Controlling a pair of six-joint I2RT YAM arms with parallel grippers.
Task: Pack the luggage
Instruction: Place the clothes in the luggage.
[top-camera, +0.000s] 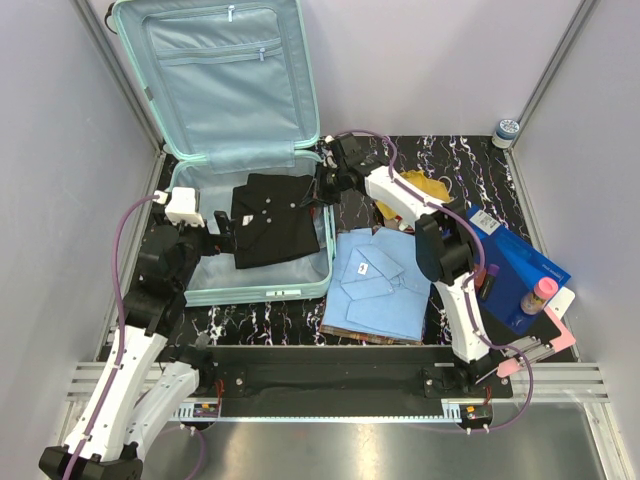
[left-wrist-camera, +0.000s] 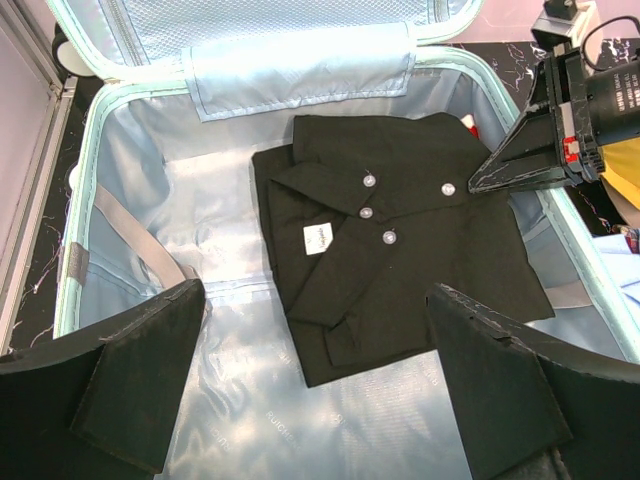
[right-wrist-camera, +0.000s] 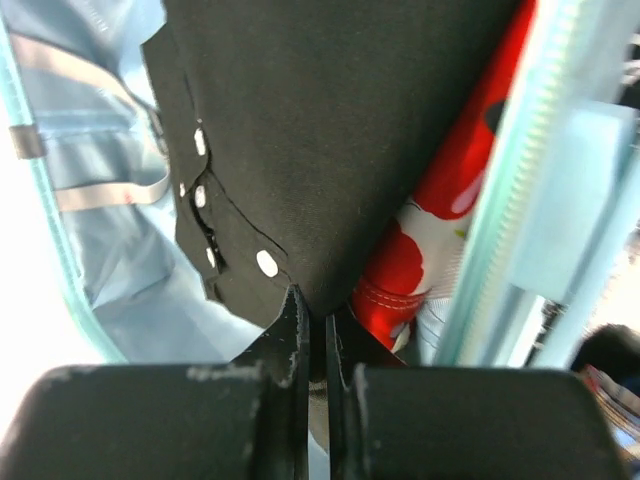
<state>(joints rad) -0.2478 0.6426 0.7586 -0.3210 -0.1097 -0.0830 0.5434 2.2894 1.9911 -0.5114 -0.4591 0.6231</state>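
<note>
On the black marbled tabletop (top-camera: 470, 165) lies a folded light-blue shirt (top-camera: 378, 285), and left of it, in the open suitcase, a folded black shirt (top-camera: 272, 215) with white buttons. To the right sits a flat blue box (top-camera: 525, 262) with a small pink-capped bottle (top-camera: 538, 294) at its near edge. A bit of yellow cloth (top-camera: 425, 188) shows behind.

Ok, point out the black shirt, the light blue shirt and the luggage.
black shirt (left-wrist-camera: 420, 265), left wrist view, folded front.
light blue shirt (top-camera: 385, 290), top external view, folded body.
luggage (top-camera: 225, 85), top external view, raised lid's lining.
</note>
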